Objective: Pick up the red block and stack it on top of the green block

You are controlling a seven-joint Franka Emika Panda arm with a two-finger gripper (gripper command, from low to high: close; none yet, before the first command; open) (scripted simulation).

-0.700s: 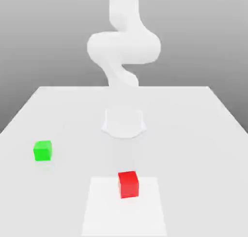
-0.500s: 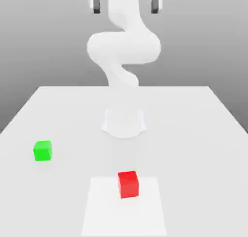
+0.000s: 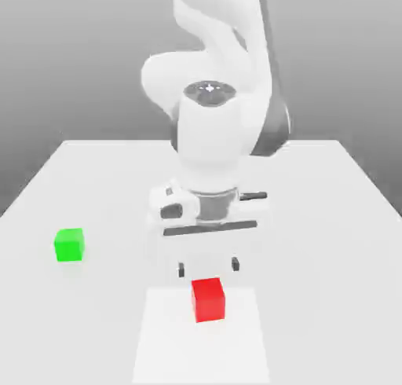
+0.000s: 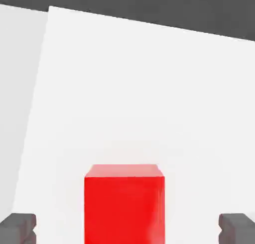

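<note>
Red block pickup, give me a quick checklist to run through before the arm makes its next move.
1. Fingers open: ok. In the hand view the two fingers stand wide apart.
2. Red block between the fingers: ok. The hand view shows it centred between them, with clearance on both sides.
3. Gripper lowered around the block: not ok. In the exterior view it hangs just above the block, apart from it.
4. Red block resting flat on the table: ok.
5. Green block top free for stacking: ok. It sits alone toward the exterior view's left.
6. Exact height left to descend: cannot tell.
</note>
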